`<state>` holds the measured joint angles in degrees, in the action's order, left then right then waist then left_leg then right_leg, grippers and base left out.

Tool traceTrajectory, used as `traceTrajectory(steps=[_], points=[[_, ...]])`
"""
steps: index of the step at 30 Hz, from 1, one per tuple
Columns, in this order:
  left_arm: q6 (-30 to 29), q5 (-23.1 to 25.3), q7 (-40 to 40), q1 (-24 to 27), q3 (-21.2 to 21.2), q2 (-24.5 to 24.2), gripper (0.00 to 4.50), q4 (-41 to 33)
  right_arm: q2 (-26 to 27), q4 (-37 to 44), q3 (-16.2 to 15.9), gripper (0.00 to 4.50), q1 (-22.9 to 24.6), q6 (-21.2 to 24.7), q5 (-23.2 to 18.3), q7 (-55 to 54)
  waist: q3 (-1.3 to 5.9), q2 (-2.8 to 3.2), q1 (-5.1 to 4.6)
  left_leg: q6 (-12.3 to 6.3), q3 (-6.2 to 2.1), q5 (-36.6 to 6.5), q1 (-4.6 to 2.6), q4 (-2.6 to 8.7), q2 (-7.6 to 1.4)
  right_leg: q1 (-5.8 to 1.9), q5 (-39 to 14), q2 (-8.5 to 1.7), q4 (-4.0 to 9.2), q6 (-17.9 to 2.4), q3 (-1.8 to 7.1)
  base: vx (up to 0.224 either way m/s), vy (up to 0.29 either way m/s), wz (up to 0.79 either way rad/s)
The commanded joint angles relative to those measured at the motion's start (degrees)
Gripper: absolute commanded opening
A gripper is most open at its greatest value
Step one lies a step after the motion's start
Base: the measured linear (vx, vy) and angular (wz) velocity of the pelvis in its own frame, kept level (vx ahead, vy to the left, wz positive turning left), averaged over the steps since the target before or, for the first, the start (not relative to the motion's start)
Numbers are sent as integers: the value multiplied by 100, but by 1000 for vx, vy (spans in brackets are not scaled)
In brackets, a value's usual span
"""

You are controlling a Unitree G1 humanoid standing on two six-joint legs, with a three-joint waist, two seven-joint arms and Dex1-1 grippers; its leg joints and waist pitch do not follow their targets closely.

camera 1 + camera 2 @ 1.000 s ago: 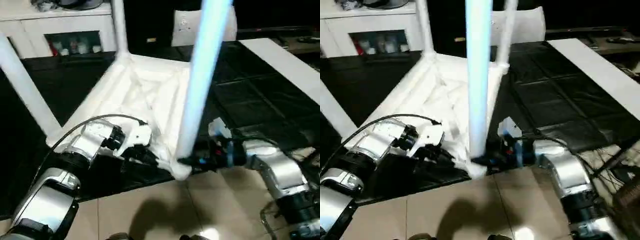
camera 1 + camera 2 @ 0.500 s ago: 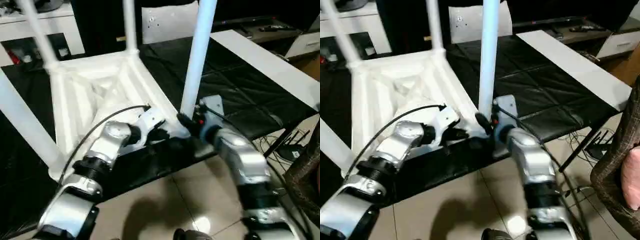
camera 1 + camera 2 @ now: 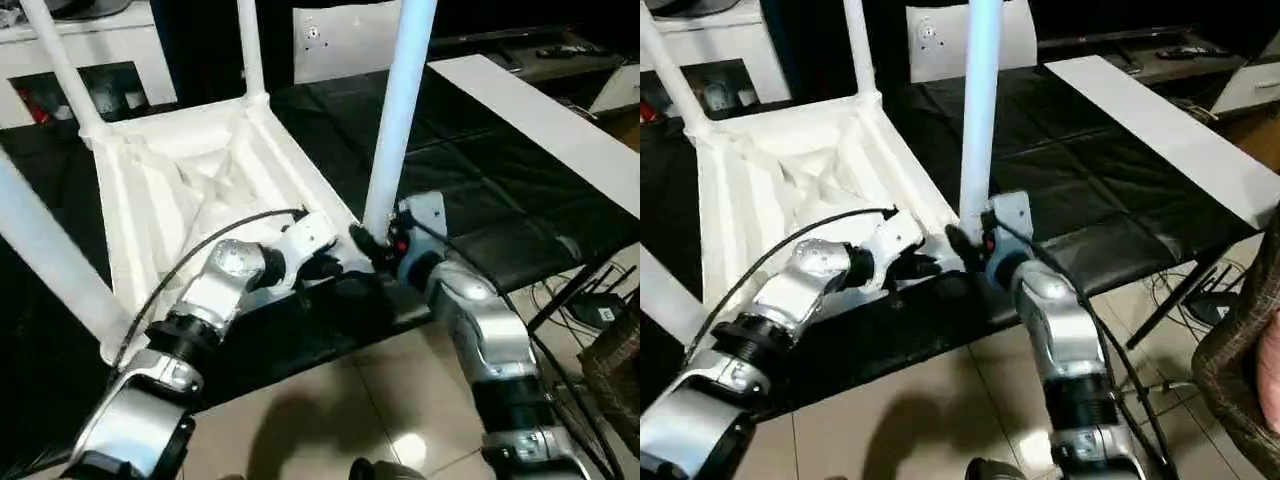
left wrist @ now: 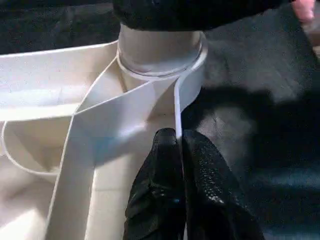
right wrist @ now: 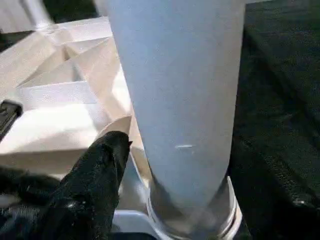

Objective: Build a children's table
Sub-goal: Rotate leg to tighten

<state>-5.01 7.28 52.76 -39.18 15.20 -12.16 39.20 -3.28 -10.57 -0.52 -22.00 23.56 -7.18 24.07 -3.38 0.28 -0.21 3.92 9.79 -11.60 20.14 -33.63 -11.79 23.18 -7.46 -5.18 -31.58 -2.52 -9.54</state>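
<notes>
The children's table [image 3: 200, 180] lies upside down on a black mat, ribbed underside up, with its white legs standing upright in the corner sockets. My left gripper [image 3: 335, 265] is at the near right corner, shut on a thin rib of the top's rim [image 4: 176, 107] just below the socket. My right gripper [image 3: 372, 240] reaches in from the right at the foot of the near right leg [image 3: 400, 110]. Its fingers straddle the leg's base, and one black finger [image 5: 100, 170] stands beside the leg with a thin gap.
A white cabinet [image 3: 90, 50] with glass doors stands at the back left. A flat white board [image 3: 540, 120] lies along the right side of the black mat [image 3: 480, 200]. Cables [image 3: 590, 300] hang off the mat's right edge above the tiled floor [image 3: 380, 400].
The whole picture has shifted with the head. Both grippers stay at the same near right corner, and the leg still stands upright in its socket.
</notes>
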Motion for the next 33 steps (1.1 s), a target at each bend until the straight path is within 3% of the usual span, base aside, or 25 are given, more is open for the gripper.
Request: traceTrajectory(steps=[1,4,7,8,11,14,17,18,20,21,23,24,25,26,27,28,29,31,32,33], points=[[730,-72,370,-59,86,-53,0,-70,-96,281,-144,370,197,-72,-109,265,455,31,65,-458,-47,-728,-6,335,-180,-403,-1529,-418,303,-806,421,0,0,0],[890,-22,429,-99,91,-147,0,75,-197,484,-155,399,379,-113,-176,438,441,29,125,-386,-43,-855,-26,348,-184,-384,-1674,-408,317,-749,424,0,0,0],[1343,-7,522,-259,64,-332,0,482,-481,951,-203,415,832,-146,-248,744,424,18,210,-308,-36,-1040,-58,351,-167,-368,-2125,-421,386,-544,422,0,0,0],[1487,-46,558,-311,33,-371,0,611,-575,1108,-226,439,981,-140,-270,831,416,11,212,-310,-33,-1039,-49,357,-160,-366,-2179,-404,401,-493,422,0,0,0],[1786,-91,578,-510,-78,-481,0,1038,-859,1667,-239,449,1521,99,-473,1106,420,-26,254,-311,-45,-1066,-32,358,-147,-379,-2424,-410,431,-268,404,0,0,0],[1938,-161,386,-616,-244,-501,0,1220,-1011,2034,-190,449,1840,125,-526,1146,420,-31,241,-335,-56,-1039,4,359,-139,-388,-2457,-403,430,-218,392,0,0,0],[1933,-470,480,-636,-497,-452,55,1202,-1033,2311,-96,450,2059,175,-603,1076,406,-50,225,-329,-42,-1048,17,333,-95,-381,-2779,-407,495,-81,357,0,0,0],[1930,-481,484,-635,-505,-450,61,1198,-1032,2319,-93,450,2065,177,-607,1073,406,-29,247,-330,-34,-1086,-23,325,-100,-349,-2852,-411,526,-102,352,0,0,0],[1678,-1011,716,-441,-799,-357,83,836,-962,2539,-28,450,2139,227,-609,847,402,-35,252,-305,-45,-1106,-17,341,-118,-348,-2833,-411,509,-162,345,0,0,0],[1666,-1032,708,-428,-815,-353,94,814,-962,2547,-31,450,2139,246,-607,837,399,-22,256,-285,-51,-1130,-29,346,-133,-342,-2821,-416,502,-191,347,0,0,0],[1456,-1302,460,-200,-1044,-293,103,455,-969,2625,-95,450,2117,733,-542,605,405,-8,243,-250,-66,-1153,-32,357,-153,-354,-2644,-397,466,-276,353,0,0,0],[1408,-1350,383,-127,-1096,-286,109,354,-965,2659,-121,450,2130,818,-553,585,397,48,250,-260,-65,-1152,-26,360,-144,-351,-2620,-393,476,-288,351,0,0,0],[1380,-1378,334,-81,-1129,-283,122,291,-962,2684,-138,450,2142,862,-564,580,409,18,233,-258,-61,-1148,-16,355,-146,-356,-2531,-387,464,-289,354,0,0,0],[982,-1411,-261,286,-1332,-233,131,-266,-941,2740,-248,450,2192,724,-496,584,417,86,233,-219,-68,-1161,-6,355,-166,-376,-2410,-400,418,-337,360,0,0,0],[765,-1429,-546,501,-1440,-197,131,-596,-913,2755,-285,450,2218,627,-480,582,417,86,233,-219,-68,-1161,-6,355,-166,-376,-2410,-400,418,-337,360,0,0,0],[596,-1451,-766,714,-1529,-167,138,-924,-883,2772,-310,450,2244,548,-472,575,409,47,204,-256,-39,-1211,-10,335,-132,-353,-2534,-372,470,-283,335,0,0,0],[455,-1461,-948,978,-1609,-137,138,-1333,-856,2783,-332,450,2263,491,-461,564,427,14,197,-236,-46,-1204,-2,334,-158,-374,-2528,-403,433,-301,346,0,0,0],[41,-1449,-1373,1768,-1777,17,138,-2568,-804,2814,-369,450,2296,508,-493,506,403,35,185,-265,-51,-1154,2,350,-197,-344,-2647,-395,453,-273,351,0,0,0],[-46,-1435,-1473,1920,-1803,50,138,-2817,-800,2831,-377,450,2300,554,-513,476,382,37,181,-281,-48,-1202,3,355,-188,-326,-2744,-376,488,-240,341,0,0,0],[-169,-1329,-1661,2127,-1839,123,138,-3137,-818,2828,-406,450,2288,583,-493,462,340,-24,236,-398,-237,-1307,251,414,-111,-514,-2757,-463,352,-241,163,0,0,0]])
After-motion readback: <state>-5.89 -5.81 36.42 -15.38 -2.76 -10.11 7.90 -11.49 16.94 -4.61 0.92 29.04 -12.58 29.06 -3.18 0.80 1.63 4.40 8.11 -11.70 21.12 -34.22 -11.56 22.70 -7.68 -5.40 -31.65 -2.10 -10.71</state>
